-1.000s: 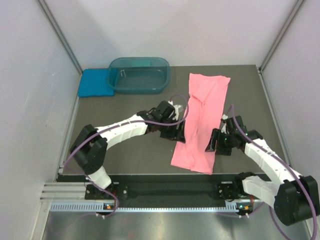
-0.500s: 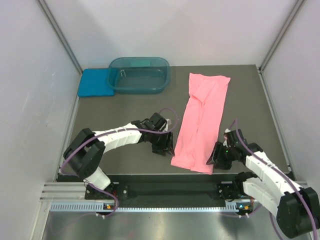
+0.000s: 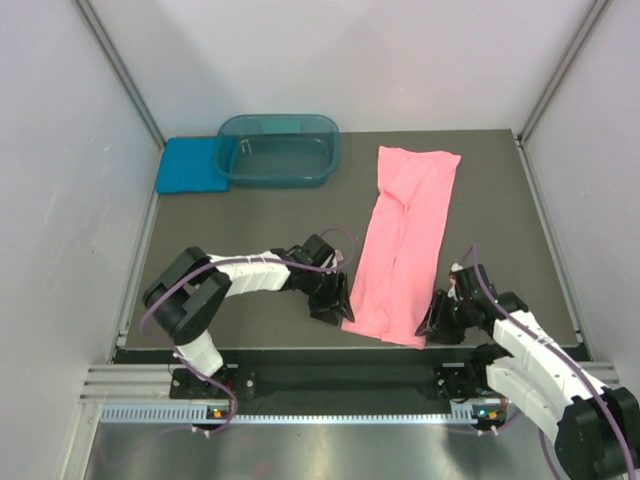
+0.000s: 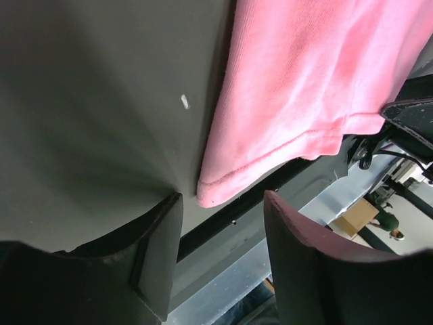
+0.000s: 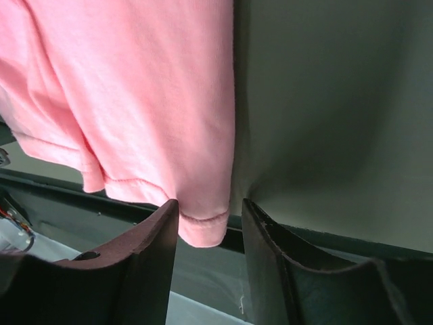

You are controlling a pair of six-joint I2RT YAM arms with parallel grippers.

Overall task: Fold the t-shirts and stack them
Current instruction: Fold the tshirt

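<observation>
Your salmon-pink t-shirt lies flat on the dark table as a long narrow strip, sides folded in, running from the far right down toward the near edge. That shape, I judge, is why both arms sit low at its near end: one gripper per corner lets you lift the hem evenly and carry it over toward the far end.

Your left gripper rests at the strip's left side; in its wrist view the jaws stand partly apart with nothing between them, and the near-left corner lies on the table just ahead of the gap, not yet inside it.

Your right gripper mirrors it on the other side; its jaws are also partly apart, and the near-right corner sits in the gap, close to one finger, with a dark sliver of table showing beside the other; I read that as framed but not pinched.

The teal-blue t-shirt lies as a folded square at the far left corner, touching the dark teal tub, well apart from both grippers; it looks like the base for your stack.
</observation>
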